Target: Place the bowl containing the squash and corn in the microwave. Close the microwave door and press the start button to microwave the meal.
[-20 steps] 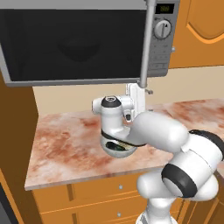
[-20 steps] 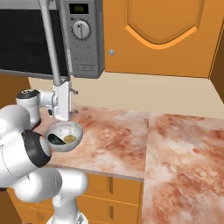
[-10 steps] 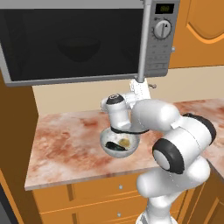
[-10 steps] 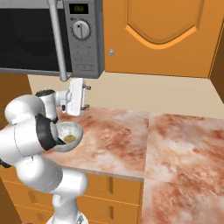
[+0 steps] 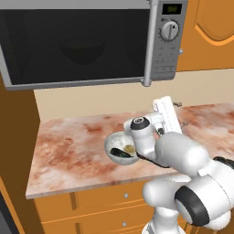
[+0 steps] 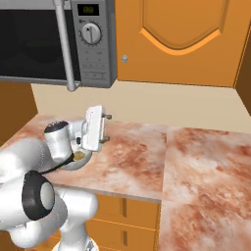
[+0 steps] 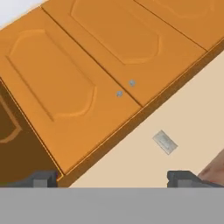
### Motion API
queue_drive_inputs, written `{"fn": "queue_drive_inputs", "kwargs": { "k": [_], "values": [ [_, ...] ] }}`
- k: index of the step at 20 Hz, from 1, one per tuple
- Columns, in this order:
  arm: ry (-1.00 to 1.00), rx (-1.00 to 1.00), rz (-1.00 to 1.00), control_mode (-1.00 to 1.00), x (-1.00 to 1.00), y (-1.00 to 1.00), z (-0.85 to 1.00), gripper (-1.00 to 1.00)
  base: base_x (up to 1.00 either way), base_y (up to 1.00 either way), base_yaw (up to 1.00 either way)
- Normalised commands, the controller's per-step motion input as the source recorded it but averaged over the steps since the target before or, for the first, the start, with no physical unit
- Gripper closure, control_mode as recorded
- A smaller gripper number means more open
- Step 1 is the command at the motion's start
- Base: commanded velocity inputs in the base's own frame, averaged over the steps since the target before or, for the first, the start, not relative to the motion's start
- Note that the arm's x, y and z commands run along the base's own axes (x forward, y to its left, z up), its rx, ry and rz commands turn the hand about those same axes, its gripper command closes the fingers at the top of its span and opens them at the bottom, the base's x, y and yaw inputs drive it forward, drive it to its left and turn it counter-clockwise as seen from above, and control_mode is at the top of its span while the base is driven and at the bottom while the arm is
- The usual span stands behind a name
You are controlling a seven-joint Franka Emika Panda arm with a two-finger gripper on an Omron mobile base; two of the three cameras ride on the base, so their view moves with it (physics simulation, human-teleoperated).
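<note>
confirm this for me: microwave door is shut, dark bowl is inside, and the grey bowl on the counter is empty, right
Not quite: the grey bowl on the counter is not empty. The left base view shows a dark green piece and a yellowish lump in it. The rest holds: the microwave door is shut and a dark bowl shows dimly behind its glass.

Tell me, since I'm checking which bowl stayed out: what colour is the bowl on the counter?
Pale grey bowl, clearest in the left base view.

pale grey bowl point(image 5: 119, 148) w/ dark veg on marbled counter point(image 5: 68, 151), orange cabinet doors point(image 7: 87, 65), wall outlet point(image 7: 165, 142)
</note>
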Motion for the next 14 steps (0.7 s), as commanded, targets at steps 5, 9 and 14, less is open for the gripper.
{"fn": "queue_drive_inputs", "kwargs": {
  "k": [5,9,14],
  "values": [
    [0.02,0.03,0.37,-1.00,-0.98,-0.20,0.64,-1.00,0.00,0.00,0.00],
    [0.04,0.00,0.36,-1.00,-0.73,-0.02,0.66,-1.00,0.00,0.00,0.00],
    [0.01,0.00,0.32,-1.00,-0.34,0.00,0.84,1.00,0.00,0.00,0.00]
  ]
}}
